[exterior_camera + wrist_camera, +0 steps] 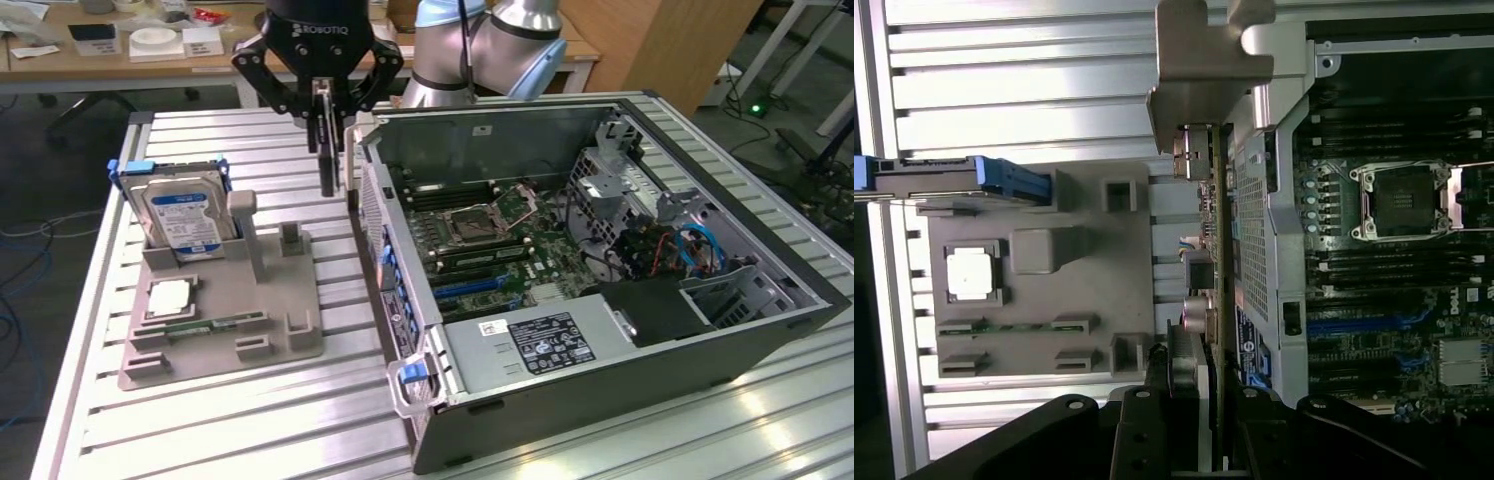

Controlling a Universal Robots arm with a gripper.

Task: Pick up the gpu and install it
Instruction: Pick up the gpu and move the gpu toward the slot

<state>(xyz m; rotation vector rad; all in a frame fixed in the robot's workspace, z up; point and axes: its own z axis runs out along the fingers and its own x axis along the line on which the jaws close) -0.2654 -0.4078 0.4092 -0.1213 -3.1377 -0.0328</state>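
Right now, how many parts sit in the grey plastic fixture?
3: blue-labelled silver hard drive upright at one end, square silvery processor midway, green memory stick beside it.

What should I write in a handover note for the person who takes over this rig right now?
Gripper: shut on the gpu, which hangs on edge in the air.
Place: between the grey fixture and the open computer case, close to the case wall.
Done: gpu is picked up.
Left: gpu is not yet seated inside the case.
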